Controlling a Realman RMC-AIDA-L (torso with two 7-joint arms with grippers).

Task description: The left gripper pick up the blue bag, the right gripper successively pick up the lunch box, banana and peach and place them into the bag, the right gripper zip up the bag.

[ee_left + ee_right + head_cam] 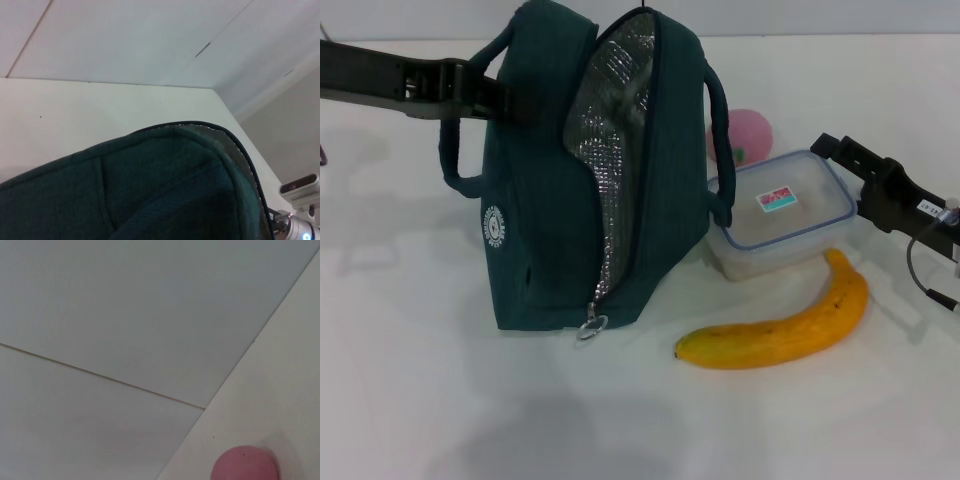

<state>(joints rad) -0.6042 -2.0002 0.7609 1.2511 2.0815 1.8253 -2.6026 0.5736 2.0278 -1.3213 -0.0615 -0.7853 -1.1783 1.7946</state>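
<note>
The blue bag (545, 215) stands upright on the white table, its zip open and the silver foil lining (615, 110) showing. My left gripper (515, 100) reaches in from the left, passes in front of the near handle loop (450, 150) and is shut on the bag's upper side; the left wrist view is partly filled by the bag's fabric (165, 190). To the bag's right lies the lunch box (780, 215), with the peach (752, 133) behind it and the banana (780, 335) in front. My right gripper (828, 160) is open at the box's far right corner. The peach (245, 465) also shows in the right wrist view.
The ring zip pull (591, 326) hangs at the bottom of the bag's open zip, near the table. The bag's far handle (722, 130) stands between the bag and the peach. White table (440, 400) stretches in front and to the left.
</note>
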